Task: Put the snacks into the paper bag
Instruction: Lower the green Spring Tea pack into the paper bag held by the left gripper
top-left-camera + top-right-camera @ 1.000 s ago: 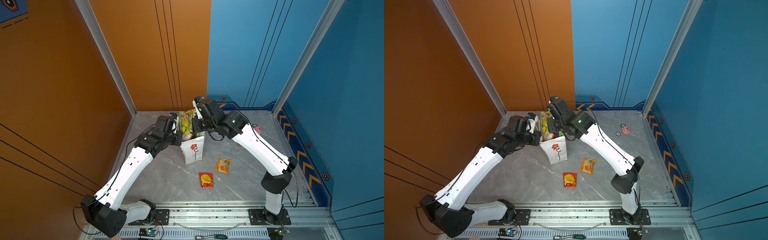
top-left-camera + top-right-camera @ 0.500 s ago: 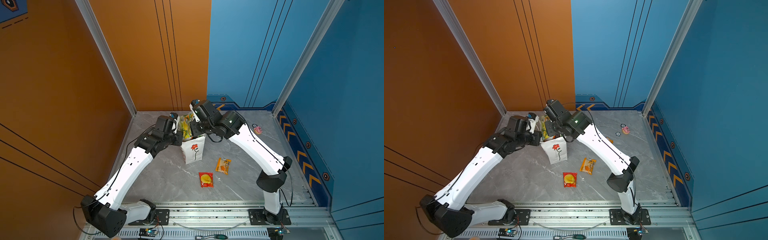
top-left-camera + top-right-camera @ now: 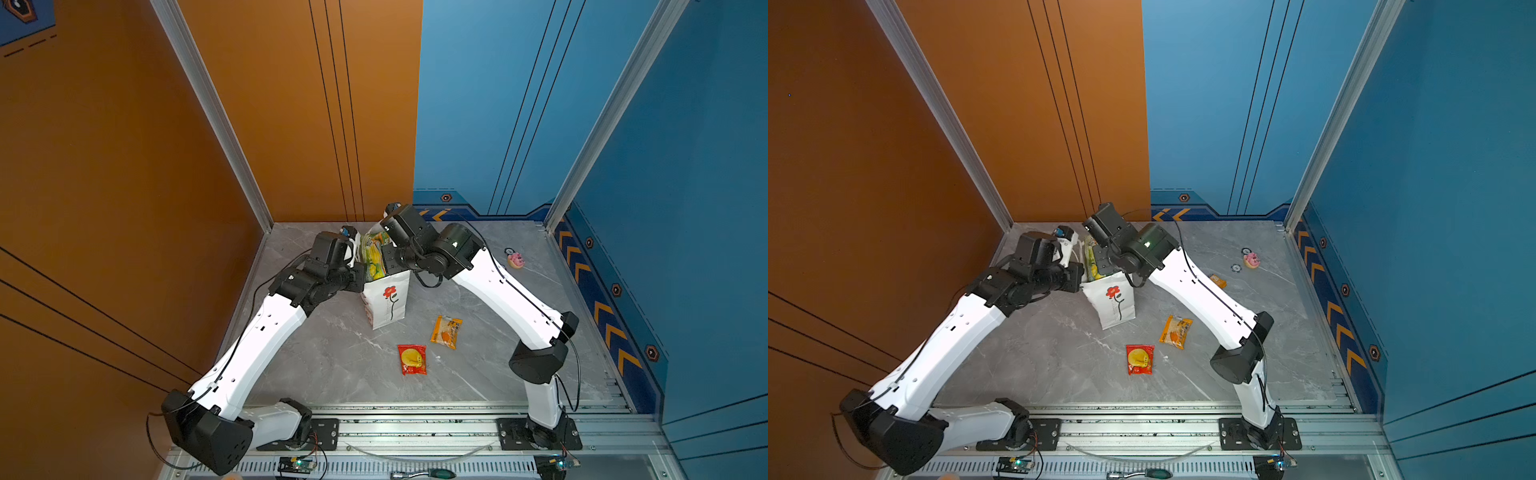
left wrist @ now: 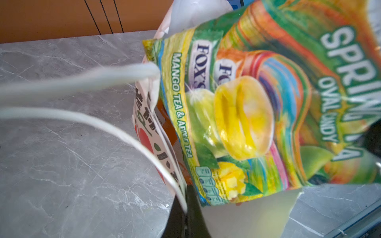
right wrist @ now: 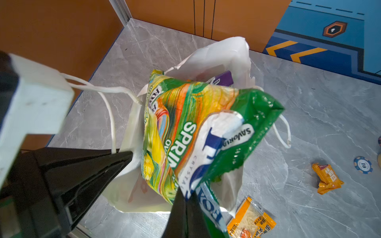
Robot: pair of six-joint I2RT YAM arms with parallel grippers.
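- The paper bag [image 3: 388, 305] stands upright near the middle of the grey surface [image 3: 332, 365], with its red flower facing the front and both arms leaning in over its mouth.
- The left fingers [image 4: 194, 216] are pinched together on the bag's rim on its left side, right by a white cord handle [image 4: 82, 82]. I'd say they are steadying the bag and keeping its mouth open.
- The right fingers [image 5: 185, 222] are clamped narrow on the top edge of the green-yellow packet [image 5: 185, 115]. It hangs partly inside the bag, and much of it is above the rim.
- The step in hand looks like lowering this packet in. The next move calls for sinking it past the rim and letting go without tugging the bag over.
- Left to load, by my reckoning, are a small crumpled orange packet, an orange packet [image 3: 446, 331] and a red packet [image 3: 412, 359]. The last two lie flat on the surface in front of the bag, near each other but not touching.
- The right wrist view adds things the left wrist view misses. A purple packet [image 5: 223, 79] is already inside the bag, and the small crumpled orange packet [image 5: 326, 178] lies near a blue chip [image 5: 362, 164].
- Both top views show a pink toy [image 3: 516, 260] well apart on the right.
- Both wrist views show the pinch on the rim up close.
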